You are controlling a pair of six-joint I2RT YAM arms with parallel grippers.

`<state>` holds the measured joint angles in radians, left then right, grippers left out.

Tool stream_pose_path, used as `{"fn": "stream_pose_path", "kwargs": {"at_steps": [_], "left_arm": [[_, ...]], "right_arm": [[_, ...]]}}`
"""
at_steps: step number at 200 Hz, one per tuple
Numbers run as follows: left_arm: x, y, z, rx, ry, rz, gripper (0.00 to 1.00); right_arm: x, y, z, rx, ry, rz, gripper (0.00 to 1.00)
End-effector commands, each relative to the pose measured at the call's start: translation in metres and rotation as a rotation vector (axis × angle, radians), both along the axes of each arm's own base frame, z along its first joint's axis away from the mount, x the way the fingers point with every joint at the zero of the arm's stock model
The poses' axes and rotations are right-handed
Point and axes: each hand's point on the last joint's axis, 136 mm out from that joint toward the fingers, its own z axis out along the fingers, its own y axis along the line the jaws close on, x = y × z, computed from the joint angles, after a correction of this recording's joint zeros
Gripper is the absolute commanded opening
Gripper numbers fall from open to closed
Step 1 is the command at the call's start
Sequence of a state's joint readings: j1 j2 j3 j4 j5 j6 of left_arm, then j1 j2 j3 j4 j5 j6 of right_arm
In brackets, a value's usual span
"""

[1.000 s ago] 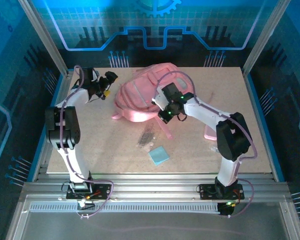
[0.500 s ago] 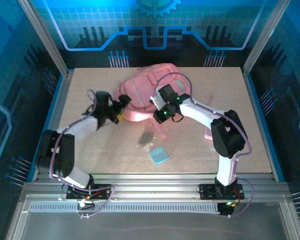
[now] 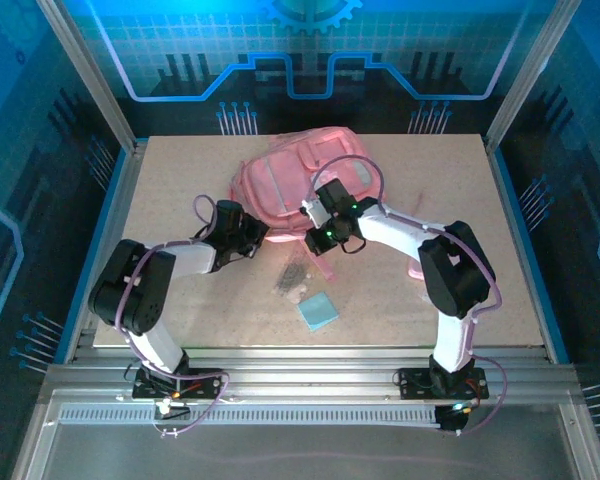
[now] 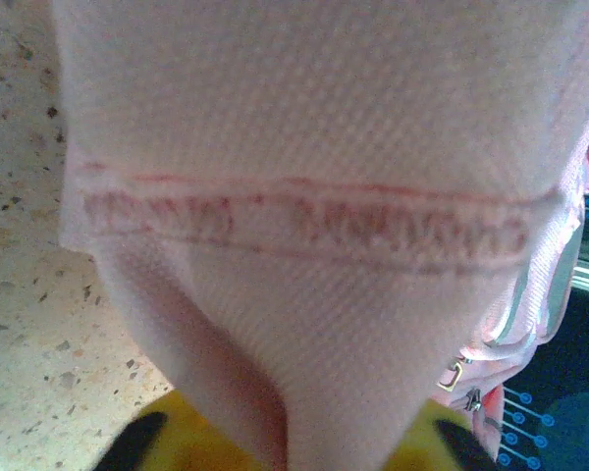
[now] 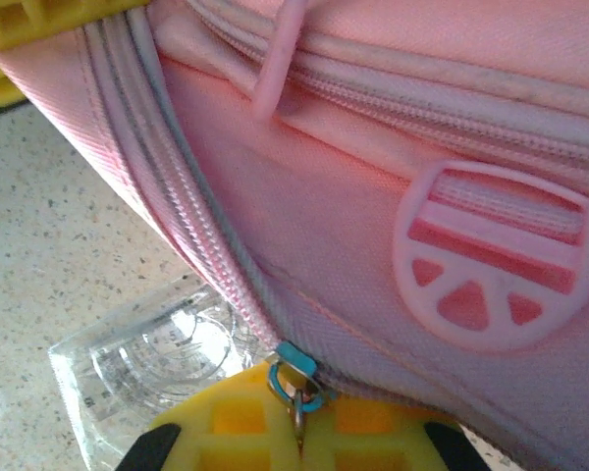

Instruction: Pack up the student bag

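The student bag (image 3: 285, 180), a large pink backpack, lies at the back middle of the table. My left gripper (image 3: 252, 236) is at its near left corner, and its yellow fingers (image 4: 191, 446) are shut on a fold of the bag's pink mesh fabric (image 4: 314, 147). My right gripper (image 3: 321, 236) is at the bag's near edge. It is shut on the blue and metal zipper pull (image 5: 296, 388), at the end of the zipper that runs along the pink bag (image 5: 373, 128).
A clear plastic case (image 5: 147, 363) lies on the table just under the bag's edge, seen grey-speckled from above (image 3: 295, 276). A light blue square pad (image 3: 317, 311) sits nearer the front. A small pink flat case (image 3: 420, 266) lies just left of the right arm's elbow.
My left arm has swung from the far left corner to the bag's near left corner and closed on its fabric. My right gripper has shifted slightly left, still shut.
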<state>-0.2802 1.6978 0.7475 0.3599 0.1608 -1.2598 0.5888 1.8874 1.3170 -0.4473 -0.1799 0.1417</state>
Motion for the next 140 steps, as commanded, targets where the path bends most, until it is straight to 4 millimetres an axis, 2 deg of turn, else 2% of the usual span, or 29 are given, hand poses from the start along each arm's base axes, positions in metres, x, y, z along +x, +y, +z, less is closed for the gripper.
{"fn": "stream_pose_path", "kwargs": {"at_steps": [1,26,41,52,76,96,105,116,127,140], "left_arm": [[0.019,0.005,0.014,-0.001,-0.086,0.042,0.0],[0.009,0.008,0.005,0.007,-0.062,0.043,0.0],[0.002,0.008,-0.002,0.01,-0.043,0.039,0.0],[-0.003,0.007,-0.008,0.009,-0.029,0.034,0.0],[-0.011,0.001,-0.016,0.013,-0.01,0.015,0.0],[-0.013,0.0,-0.02,0.006,-0.004,0.011,0.0],[-0.013,-0.003,-0.019,-0.005,-0.005,-0.003,0.16],[-0.012,-0.008,-0.016,-0.016,-0.008,-0.027,0.22],[-0.014,-0.011,-0.013,-0.021,-0.012,-0.045,0.24],[-0.016,-0.01,-0.009,0.0,-0.024,-0.056,0.18]], "right_arm": [[-0.011,-0.039,-0.007,-0.102,0.042,-0.062,0.0],[-0.001,-0.088,-0.022,-0.274,0.031,-0.168,0.0],[0.002,-0.107,-0.025,-0.352,0.024,-0.2,0.0],[0.003,-0.109,-0.024,-0.369,0.019,-0.198,0.0],[0.002,-0.101,-0.021,-0.34,0.018,-0.173,0.0],[0.003,-0.111,-0.021,-0.401,0.016,-0.185,0.0],[0.0,-0.109,-0.02,-0.392,0.021,-0.17,0.02],[-0.004,-0.105,-0.015,-0.364,0.025,-0.155,0.1],[-0.007,-0.104,-0.009,-0.345,0.016,-0.151,0.14],[-0.008,-0.108,0.0,-0.341,-0.012,-0.165,0.11]]}}
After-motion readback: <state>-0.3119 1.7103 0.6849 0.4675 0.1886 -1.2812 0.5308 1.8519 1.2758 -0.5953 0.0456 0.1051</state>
